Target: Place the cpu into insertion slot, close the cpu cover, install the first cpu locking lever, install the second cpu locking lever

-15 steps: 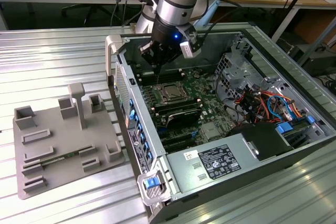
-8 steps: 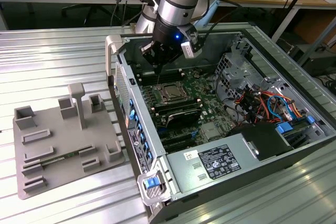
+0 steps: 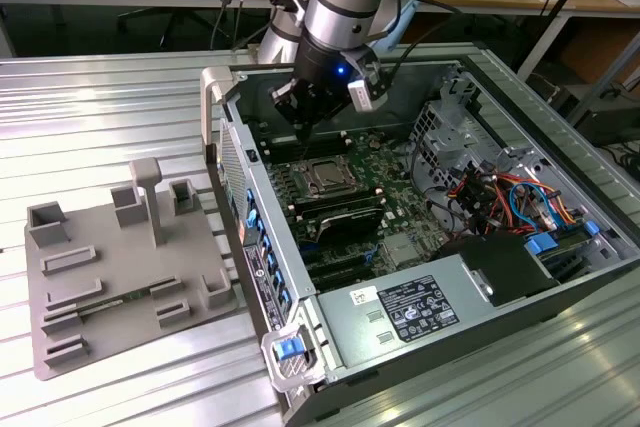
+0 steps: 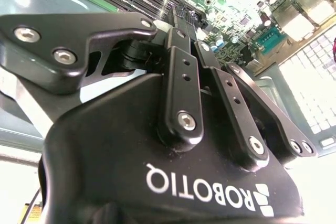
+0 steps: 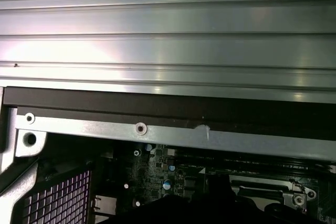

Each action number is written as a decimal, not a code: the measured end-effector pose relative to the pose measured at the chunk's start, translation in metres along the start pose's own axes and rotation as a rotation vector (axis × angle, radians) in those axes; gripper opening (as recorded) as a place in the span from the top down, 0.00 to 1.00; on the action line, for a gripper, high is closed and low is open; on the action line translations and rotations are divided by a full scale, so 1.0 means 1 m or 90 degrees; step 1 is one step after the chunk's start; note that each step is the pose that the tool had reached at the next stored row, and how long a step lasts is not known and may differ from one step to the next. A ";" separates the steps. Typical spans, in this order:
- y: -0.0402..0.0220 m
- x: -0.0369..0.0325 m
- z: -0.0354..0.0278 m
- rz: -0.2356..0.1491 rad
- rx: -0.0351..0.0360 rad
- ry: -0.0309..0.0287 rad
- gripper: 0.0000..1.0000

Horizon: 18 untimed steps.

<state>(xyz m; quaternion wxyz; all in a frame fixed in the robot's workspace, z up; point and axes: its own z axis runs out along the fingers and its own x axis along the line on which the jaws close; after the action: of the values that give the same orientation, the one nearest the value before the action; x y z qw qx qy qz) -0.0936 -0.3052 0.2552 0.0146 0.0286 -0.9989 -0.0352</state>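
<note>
A robot arm's gripper (image 3: 303, 119) hangs inside an open computer case (image 3: 560, 277), jaws pressed together and holding nothing visible, just at 11 o'clock of the insertion slot (image 3: 326, 177). The cpu cover (image 3: 340, 169) seems to be down over it, suggesting lever work is in hand; the next move calls for fine alignment.

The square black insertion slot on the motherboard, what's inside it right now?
Inside the insertion slot, a small silvery-grey square cpu appears seated. The socket contacts beneath it are covered.
</note>
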 end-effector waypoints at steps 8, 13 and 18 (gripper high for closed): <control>-0.0001 -0.0014 0.0003 0.000 0.0000 0.0000 0.89; -0.0003 -0.0020 0.0015 0.000 0.0000 0.0000 0.89; -0.0005 -0.0028 0.0032 0.000 0.0002 0.0000 0.89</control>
<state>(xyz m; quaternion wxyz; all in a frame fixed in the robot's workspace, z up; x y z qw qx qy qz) -0.0909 -0.3053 0.2519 0.0146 0.0286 -0.9989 -0.0351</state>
